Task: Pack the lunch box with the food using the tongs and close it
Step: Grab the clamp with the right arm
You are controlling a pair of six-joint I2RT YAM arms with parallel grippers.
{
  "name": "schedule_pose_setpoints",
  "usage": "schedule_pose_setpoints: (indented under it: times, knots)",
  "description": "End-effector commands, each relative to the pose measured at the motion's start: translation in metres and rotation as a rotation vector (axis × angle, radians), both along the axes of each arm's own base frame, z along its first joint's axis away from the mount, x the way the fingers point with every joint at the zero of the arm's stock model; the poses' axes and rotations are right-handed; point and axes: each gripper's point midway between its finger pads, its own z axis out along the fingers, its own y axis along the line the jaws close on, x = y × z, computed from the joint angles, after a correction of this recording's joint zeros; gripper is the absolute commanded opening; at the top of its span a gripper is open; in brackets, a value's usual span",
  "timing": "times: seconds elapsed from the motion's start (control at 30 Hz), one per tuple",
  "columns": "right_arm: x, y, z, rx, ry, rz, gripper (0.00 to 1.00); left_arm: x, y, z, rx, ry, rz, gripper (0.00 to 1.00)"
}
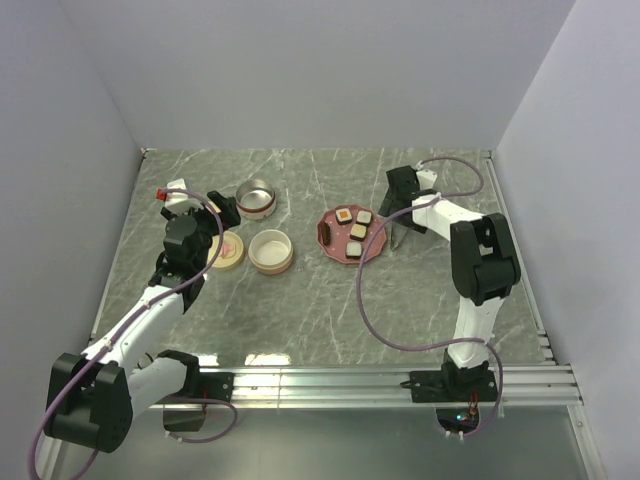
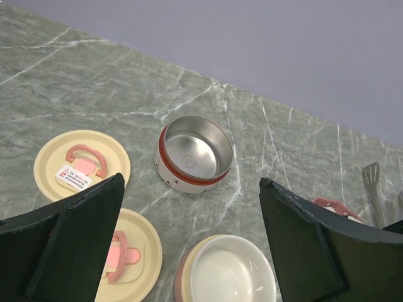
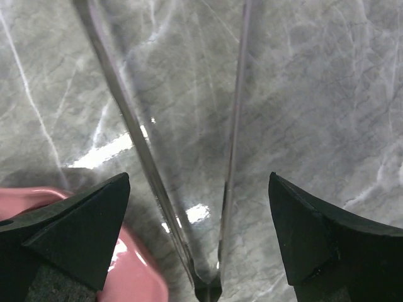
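The metal bowl (image 2: 194, 154) and cream bowl (image 2: 230, 274) are empty. The pink plate (image 1: 352, 235) holds the food (image 1: 356, 231), maybe five bits. The left gripper (image 2: 192, 182) and right gripper (image 3: 198, 179) are wide open, holding nothing.

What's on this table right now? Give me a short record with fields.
food: five pieces, all on the pink plate
tongs: flat on the table, beneath the right fingers, not gripped
lunch box: steel bowl and cream bowl, both empty; two lids lying off, beside them
left fingers: open, holding nothing, near the lids
right fingers: open, holding nothing
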Motion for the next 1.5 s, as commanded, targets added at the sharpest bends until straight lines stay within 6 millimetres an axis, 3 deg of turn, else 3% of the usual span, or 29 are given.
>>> schedule_pose_setpoints:
  times: [0.0, 0.6, 0.73, 0.93, 1.13, 1.33, 1.47]
  knots:
    - [0.007, -0.008, 0.011, 0.008, -0.016, -0.018, 0.98, 0.0, -0.001, 0.016, -0.024, -0.061, -0.007, 0.95]
    - [0.031, -0.004, 0.003, -0.034, 0.1, 0.055, 0.87, -0.002, 0.0, 0.019, -0.024, -0.069, -0.009, 0.95]
    - [0.02, -0.007, -0.002, -0.042, 0.136, 0.047, 0.78, -0.004, 0.001, 0.021, -0.027, -0.075, -0.007, 0.95]
    - [0.006, -0.004, -0.007, -0.025, 0.181, 0.079, 0.77, -0.004, 0.0, 0.021, -0.029, -0.076, -0.013, 0.95]
    - [0.002, 0.002, -0.011, -0.011, 0.225, 0.131, 0.78, -0.007, 0.001, 0.024, -0.031, -0.085, -0.015, 0.95]
    - [-0.003, 0.005, -0.017, -0.004, 0.272, 0.165, 0.66, -0.009, 0.001, 0.027, -0.033, -0.094, -0.018, 0.96]
    - [-0.002, 0.012, -0.02, 0.033, 0.273, 0.197, 0.64, -0.009, 0.001, 0.026, -0.034, -0.094, -0.02, 0.96]
